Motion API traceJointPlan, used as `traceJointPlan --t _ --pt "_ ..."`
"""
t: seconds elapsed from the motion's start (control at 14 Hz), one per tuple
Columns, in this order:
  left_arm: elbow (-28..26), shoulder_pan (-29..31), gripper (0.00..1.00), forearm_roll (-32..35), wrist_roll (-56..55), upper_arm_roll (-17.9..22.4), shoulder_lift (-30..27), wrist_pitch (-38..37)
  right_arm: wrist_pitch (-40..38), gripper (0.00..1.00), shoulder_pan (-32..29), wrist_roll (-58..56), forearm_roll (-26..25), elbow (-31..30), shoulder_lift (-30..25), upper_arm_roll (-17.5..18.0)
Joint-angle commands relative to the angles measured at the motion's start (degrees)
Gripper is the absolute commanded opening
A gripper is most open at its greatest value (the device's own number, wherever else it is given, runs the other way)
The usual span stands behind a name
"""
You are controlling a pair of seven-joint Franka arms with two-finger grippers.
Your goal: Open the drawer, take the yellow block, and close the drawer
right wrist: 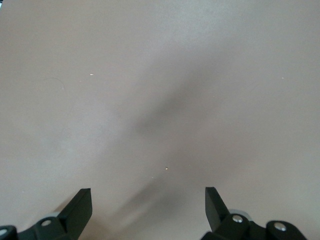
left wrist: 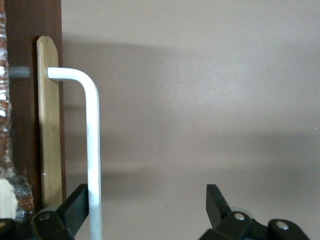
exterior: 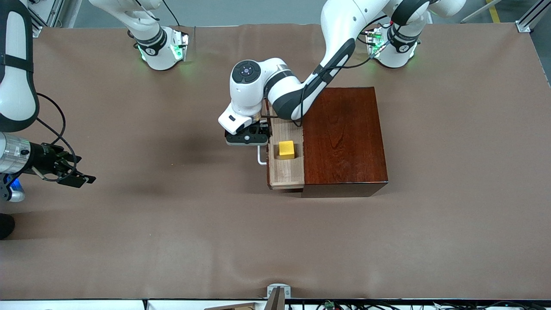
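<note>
White arms, black joints and cables, black tools.

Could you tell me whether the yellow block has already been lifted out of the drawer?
No, the yellow block sits in the open drawer.

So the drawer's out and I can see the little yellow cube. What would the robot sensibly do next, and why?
Probably lift the left gripper off the handle, since its jaws stand open around the bar and the drawer is out far enough to bare the yellow block. The open right gripper waits over bare table at the right arm's end.
</note>
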Motion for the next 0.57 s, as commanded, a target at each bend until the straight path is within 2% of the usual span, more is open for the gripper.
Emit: traceJointPlan --t 0.0,0.14,0.5 --pt "2.3 -0.4 1.00 -1.2 -0.2 0.1 -0.3 1.5 -0.2 1.00 -0.4 0.3 -1.7 1.4 -0.1 0.8" --pt "2.3 0.1 1.00 -1.2 -0.2 -0.1 -0.4 0.8 -0.2 1.00 0.1 0.3 -3.4 1.8 -0.1 0.9" --pt "2.4 0.2 1.00 -1.2 -0.2 -0.2 -0.4 0.8 0.0 1.00 0.3 0.4 -3.2 2.4 -0.1 1.1"
